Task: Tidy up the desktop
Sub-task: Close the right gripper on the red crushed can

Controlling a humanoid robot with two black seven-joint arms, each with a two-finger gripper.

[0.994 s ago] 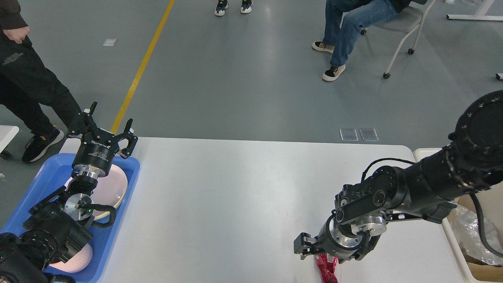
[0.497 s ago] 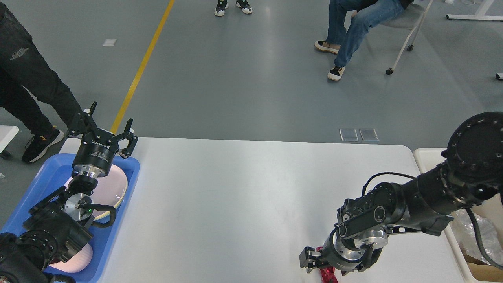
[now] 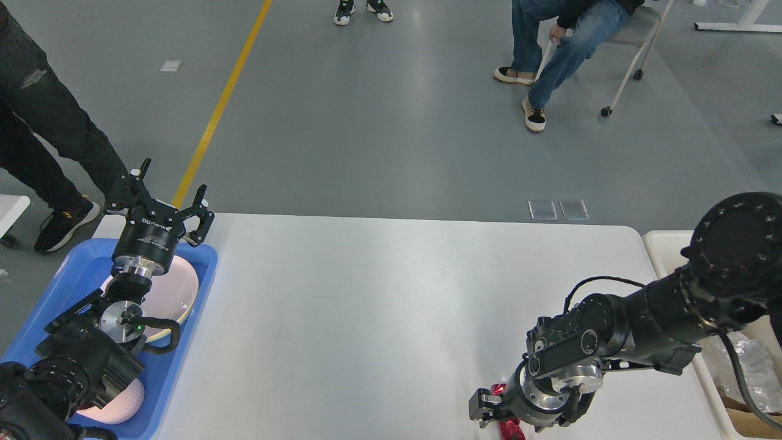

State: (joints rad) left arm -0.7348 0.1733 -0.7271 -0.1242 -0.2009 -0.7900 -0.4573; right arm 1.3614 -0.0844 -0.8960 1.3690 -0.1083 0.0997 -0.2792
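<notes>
Two arms over white counter (image 3: 379, 305) | left gripper (image 3: 160, 201) raised above blue tray (image 3: 73, 269), jaws wide | right gripper (image 3: 489, 410) down at red wrapper (image 3: 510, 428), jaws' state unclear

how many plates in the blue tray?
2. One pink plate lies at the far end of the blue tray, partly behind the left arm. A second pink plate lies at the near end, mostly covered by the arm. More may be hidden beneath it.

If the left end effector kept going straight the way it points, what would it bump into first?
Probably nothing on the desktop: the open left end effector points up and away over the far table edge, toward grey floor. Depth is unclear.
</notes>
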